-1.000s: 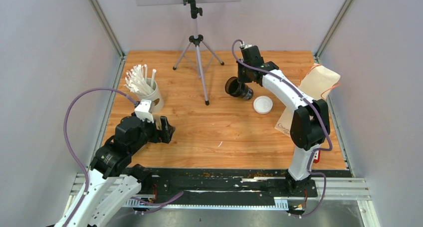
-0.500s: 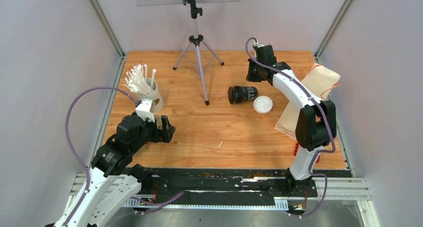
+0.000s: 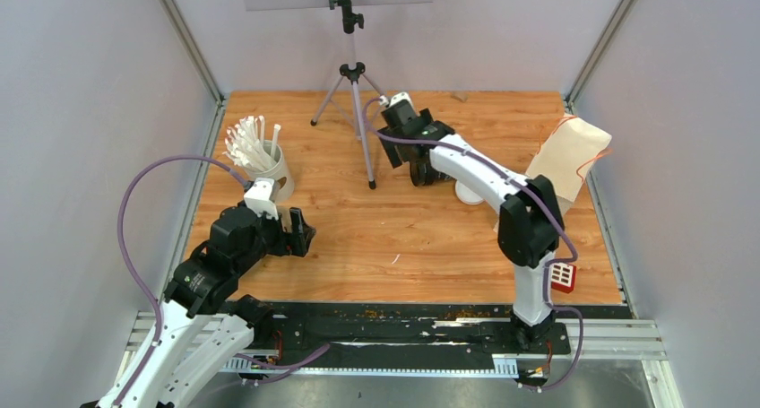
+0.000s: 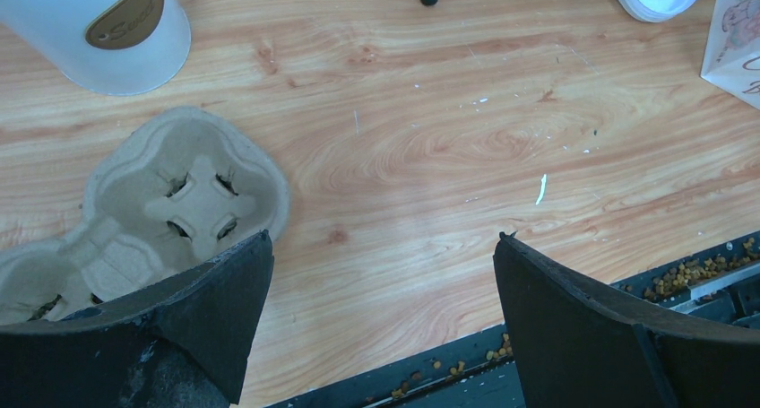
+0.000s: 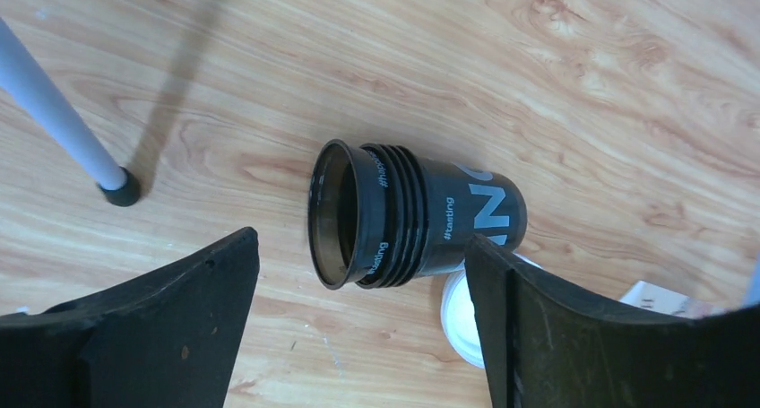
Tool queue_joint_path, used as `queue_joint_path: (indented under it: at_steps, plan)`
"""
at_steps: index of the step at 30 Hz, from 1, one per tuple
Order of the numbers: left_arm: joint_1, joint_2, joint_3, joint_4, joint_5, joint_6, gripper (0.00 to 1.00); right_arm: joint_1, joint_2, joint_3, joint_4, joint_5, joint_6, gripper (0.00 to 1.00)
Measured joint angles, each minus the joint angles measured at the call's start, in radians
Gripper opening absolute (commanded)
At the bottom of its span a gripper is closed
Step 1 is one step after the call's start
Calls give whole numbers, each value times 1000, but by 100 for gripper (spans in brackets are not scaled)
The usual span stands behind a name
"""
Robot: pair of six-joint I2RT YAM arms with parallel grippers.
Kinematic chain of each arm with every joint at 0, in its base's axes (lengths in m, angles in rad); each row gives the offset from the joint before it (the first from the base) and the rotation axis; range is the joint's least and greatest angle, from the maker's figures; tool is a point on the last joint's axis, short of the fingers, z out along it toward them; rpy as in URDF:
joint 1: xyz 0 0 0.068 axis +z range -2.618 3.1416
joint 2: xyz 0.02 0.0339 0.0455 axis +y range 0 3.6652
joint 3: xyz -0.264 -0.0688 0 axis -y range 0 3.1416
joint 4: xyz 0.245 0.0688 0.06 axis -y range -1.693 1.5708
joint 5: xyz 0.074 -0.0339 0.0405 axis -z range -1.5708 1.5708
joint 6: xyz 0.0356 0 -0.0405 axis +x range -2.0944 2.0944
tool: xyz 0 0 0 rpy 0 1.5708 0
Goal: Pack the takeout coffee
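Note:
A nested stack of black takeout coffee cups (image 5: 421, 220) lies on its side on the wooden table, its open mouth to the left in the right wrist view. Nothing grips it. My right gripper (image 5: 360, 238) hovers over the stack, open, a finger on each side and apart from it. A white lid (image 5: 459, 323) lies flat beside the stack's base. From above, the right gripper (image 3: 401, 157) is over the cups, just left of the lid (image 3: 466, 193). My left gripper (image 4: 385, 238) is open and holds nothing, next to the brown carrier tray (image 4: 170, 193).
A white cup of straws (image 3: 264, 161) stands at the left. A tripod (image 3: 357, 103) stands at the back centre, one foot (image 5: 119, 191) close to the cups. A paper bag (image 3: 569, 152) leans at the right wall. Crumbs lie along the black rail (image 4: 690, 273).
The right gripper was closed beside the cup stack, which now lies on its side. It drew back, swung left across the cups and opened. The left arm has not moved.

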Motion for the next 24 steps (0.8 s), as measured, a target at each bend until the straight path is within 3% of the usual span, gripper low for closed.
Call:
queue_joint_path:
  at_steps: [11, 24]
  plan:
    - [0, 0, 0, 0, 0, 0, 100, 68, 211, 66, -72, 307, -84, 89]
    - [0, 0, 0, 0, 0, 0, 100, 68, 297, 120, -97, 460, -106, 47]
